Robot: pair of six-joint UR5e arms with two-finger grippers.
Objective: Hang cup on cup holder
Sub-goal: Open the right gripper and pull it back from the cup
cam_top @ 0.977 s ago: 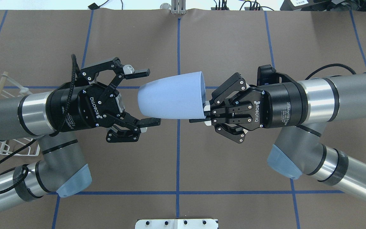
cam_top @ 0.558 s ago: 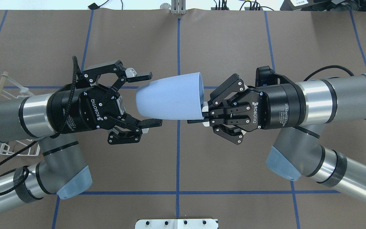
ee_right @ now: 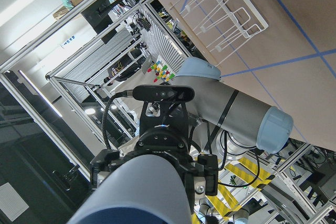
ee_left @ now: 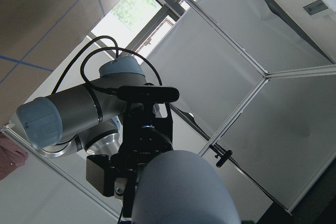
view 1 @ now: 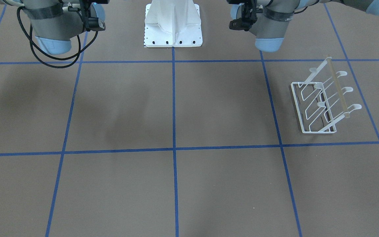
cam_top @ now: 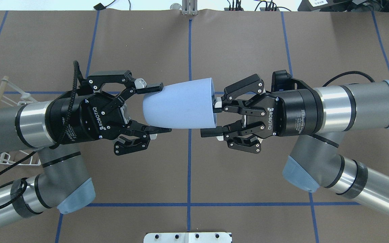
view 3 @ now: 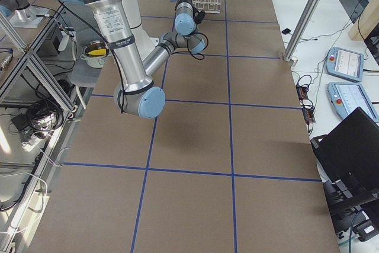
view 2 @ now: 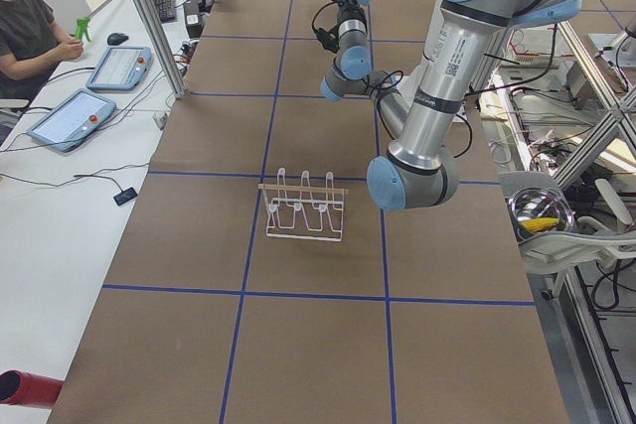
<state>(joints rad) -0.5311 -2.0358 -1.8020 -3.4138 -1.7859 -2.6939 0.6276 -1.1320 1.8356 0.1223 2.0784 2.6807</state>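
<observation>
Matt, smooth plastic cup (cam_top: 181, 106)

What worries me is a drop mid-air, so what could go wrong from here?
The left gripper pinches only the tapered closed end of the cup, in mid-air; it could slip out.
The right gripper is open yet straddles the rim; a crooked retreat could knock the cup loose.
The cup holder lies partly beneath the left arm, so reaching it may be awkward.
</observation>
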